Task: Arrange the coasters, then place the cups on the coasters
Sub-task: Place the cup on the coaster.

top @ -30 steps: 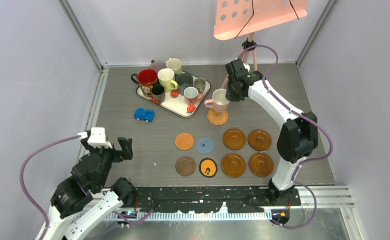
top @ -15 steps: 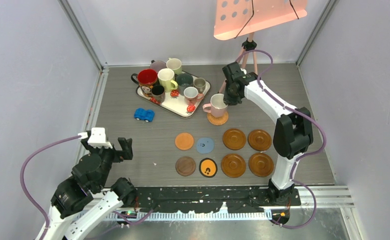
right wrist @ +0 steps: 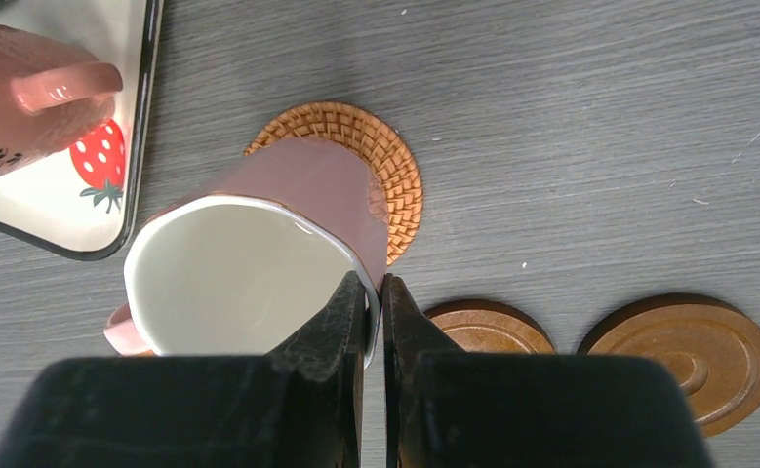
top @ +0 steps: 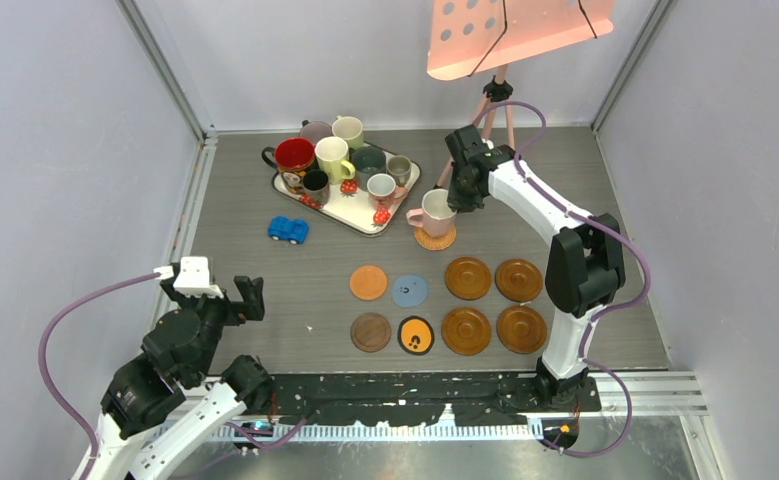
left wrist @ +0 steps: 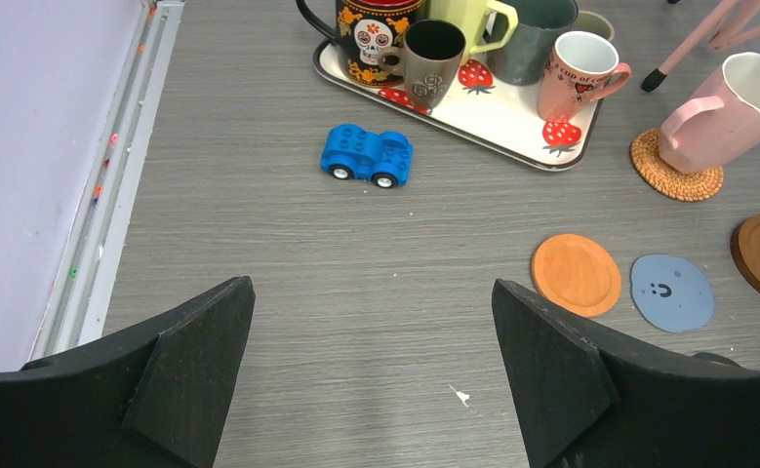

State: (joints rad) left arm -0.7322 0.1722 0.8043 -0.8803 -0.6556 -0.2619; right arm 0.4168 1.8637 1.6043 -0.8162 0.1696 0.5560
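A pink cup [top: 433, 211] [right wrist: 302, 180] sits on a woven coaster [top: 435, 239] [right wrist: 380, 141] just right of the tray. My right gripper [top: 453, 197] [right wrist: 368, 288] is shut on its rim, one finger inside and one outside. Orange [top: 368, 282], blue [top: 410, 291], dark wood [top: 371, 332] and black-and-orange [top: 416, 335] coasters lie in two rows. To their right lie several glossy brown coasters [top: 467, 278]. The other cups [top: 332, 158] stand on the tray. My left gripper [top: 217, 292] [left wrist: 371, 285] hangs open over bare table at the front left.
The white strawberry-print tray [top: 353, 212] [left wrist: 498, 115] lies at the back left. A blue toy car [top: 288, 229] [left wrist: 367, 156] sits in front of it. A pink stand's legs [top: 493, 105] rise behind the right arm. Walls close in both sides.
My right gripper has lowered the pink cup slightly onto the woven coaster, then nearly stopped. The left arm has not moved.
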